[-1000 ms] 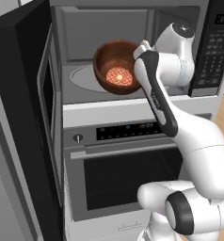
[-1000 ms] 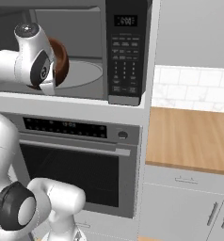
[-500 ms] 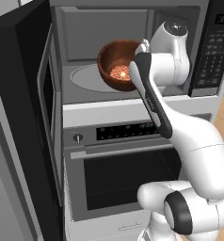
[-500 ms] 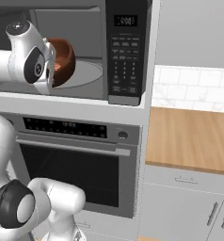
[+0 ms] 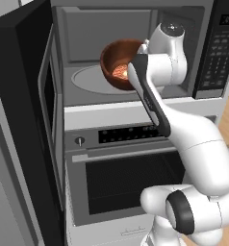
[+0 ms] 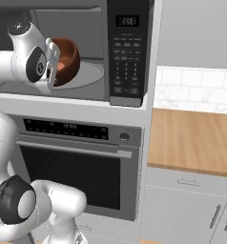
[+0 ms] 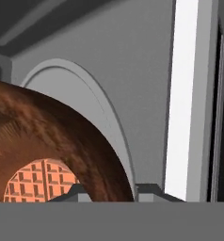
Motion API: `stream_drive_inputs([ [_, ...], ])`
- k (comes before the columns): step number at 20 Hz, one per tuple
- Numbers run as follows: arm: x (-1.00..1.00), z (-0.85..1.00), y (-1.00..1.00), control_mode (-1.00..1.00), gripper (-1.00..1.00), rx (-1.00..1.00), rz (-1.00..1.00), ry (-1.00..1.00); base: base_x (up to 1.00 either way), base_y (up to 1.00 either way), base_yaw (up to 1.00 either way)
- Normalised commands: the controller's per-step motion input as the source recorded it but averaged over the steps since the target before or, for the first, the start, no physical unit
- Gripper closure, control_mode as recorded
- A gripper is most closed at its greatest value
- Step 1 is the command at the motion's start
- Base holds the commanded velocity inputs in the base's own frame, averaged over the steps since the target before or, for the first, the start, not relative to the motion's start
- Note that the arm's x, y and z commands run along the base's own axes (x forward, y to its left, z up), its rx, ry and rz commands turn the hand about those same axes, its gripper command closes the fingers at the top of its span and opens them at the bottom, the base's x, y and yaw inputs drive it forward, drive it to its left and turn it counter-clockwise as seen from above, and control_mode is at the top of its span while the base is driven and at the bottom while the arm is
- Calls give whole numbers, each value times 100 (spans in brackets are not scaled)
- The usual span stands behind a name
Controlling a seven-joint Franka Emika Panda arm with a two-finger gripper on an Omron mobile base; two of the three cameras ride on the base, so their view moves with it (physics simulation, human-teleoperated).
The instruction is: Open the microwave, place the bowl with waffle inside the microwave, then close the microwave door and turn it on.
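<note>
Three views are given. The left base view is taken from behind the arm, to its left, facing forward and down; the open microwave [image 5: 131,53] is seen at upper centre, the oven [image 5: 121,178] below. The right base view is taken from behind on the right; the same microwave [image 6: 87,47] and oven [image 6: 77,167] are shared, at left of frame. The hand view is set very close, with the bowl [image 7: 48,141] at lower left and the turntable [image 7: 90,103] behind it.
</note>
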Motion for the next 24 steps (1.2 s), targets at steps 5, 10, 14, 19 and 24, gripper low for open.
stream_drive_inputs([
  [5, 24, -34, 0, -100, 100, 0, 0, -8, 0, 0, 0],
  [10, 0, -2, 6, -100, 100, -1, -4, -5, 0, 0, 0],
  [14, 0, 0, 0, -100, -100, 0, 0, 0, 0, 0, 0],
  [19, 0, 0, 0, -100, -100, 0, 0, 0, 0, 0, 0],
  [24, 0, 0, 0, -100, -100, 0, 0, 0, 0, 0, 0],
])
